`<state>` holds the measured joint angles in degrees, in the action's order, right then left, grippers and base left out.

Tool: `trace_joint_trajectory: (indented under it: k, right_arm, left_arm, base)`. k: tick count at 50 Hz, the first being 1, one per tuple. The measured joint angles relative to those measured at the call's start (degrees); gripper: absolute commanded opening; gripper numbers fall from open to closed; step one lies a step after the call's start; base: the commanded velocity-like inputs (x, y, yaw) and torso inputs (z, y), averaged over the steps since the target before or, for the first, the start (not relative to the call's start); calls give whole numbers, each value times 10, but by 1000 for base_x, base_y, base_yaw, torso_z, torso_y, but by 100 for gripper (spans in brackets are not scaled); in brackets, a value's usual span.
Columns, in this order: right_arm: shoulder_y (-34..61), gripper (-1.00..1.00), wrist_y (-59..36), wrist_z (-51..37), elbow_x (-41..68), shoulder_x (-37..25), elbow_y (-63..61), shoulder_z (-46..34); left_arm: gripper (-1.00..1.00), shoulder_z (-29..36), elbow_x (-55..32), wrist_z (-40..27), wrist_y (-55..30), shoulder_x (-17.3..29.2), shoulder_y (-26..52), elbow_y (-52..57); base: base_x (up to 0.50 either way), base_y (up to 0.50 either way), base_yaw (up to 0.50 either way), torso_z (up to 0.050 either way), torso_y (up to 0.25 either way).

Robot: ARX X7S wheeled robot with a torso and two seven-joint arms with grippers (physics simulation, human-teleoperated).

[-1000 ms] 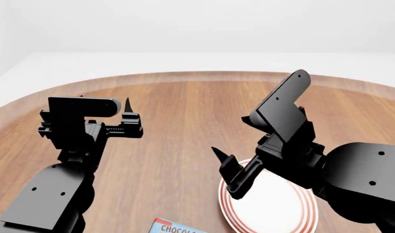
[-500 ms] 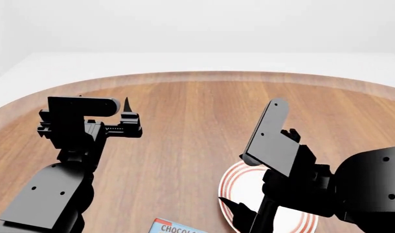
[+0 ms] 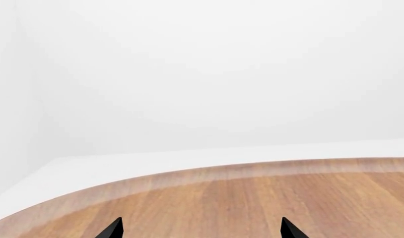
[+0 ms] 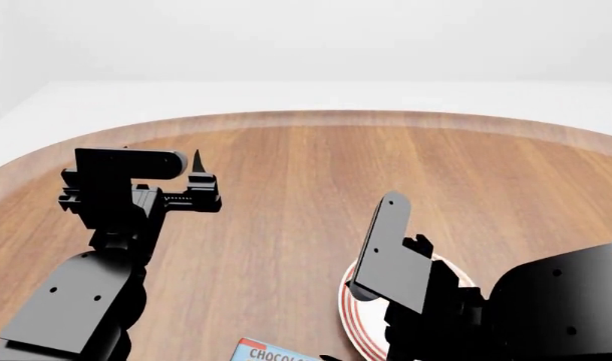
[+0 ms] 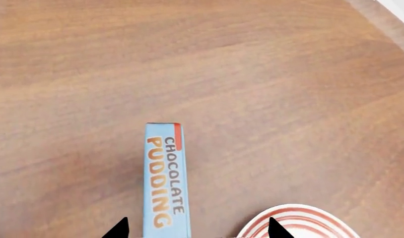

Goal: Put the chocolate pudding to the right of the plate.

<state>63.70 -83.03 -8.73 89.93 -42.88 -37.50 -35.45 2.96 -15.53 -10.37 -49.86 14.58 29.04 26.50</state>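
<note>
While lying flat on the wooden surface (image 5: 268, 74), pudding box (image 5: 165, 181) just left of plate (image 5: 301, 223), right fingers (image 5: 124, 229) spread above box, empty, left fingers (image 3: 113, 229) spread, empty.

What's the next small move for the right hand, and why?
Probably shift the right hand sideways over the pudding, then descend. Its open fingertips straddle the gap between the pudding and the plate, so the box isn't centered between them yet.
</note>
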Motion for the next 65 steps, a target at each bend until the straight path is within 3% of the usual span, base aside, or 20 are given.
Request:
trace_joint_trajectory:
  k: [32,52,53,65]
  right_arm:
    - [-89,100,105,176,-252,55,108,-162]
    - [-122,100,149,226,-340,87,207,-240]
    - [-123,-100,150,227,-342,88,210,-243]
    - [-127,-100,163,228,-342,87,223,-249]
  left_arm:
    - [100,6,-6,-6,2,3,4,-2]
    - [100,5,-11,-8,11,5,-4,-4]
    - [100,5,-12,-9,11,5,-4,-4]
    - [100,9,-13,-10,19,5,-8,-8]
  base:
    - [0,0,0,0,0]
    - [0,0,0,0,0]
    - [0,0,0,0,0]
    - [0,0,0,0,0]
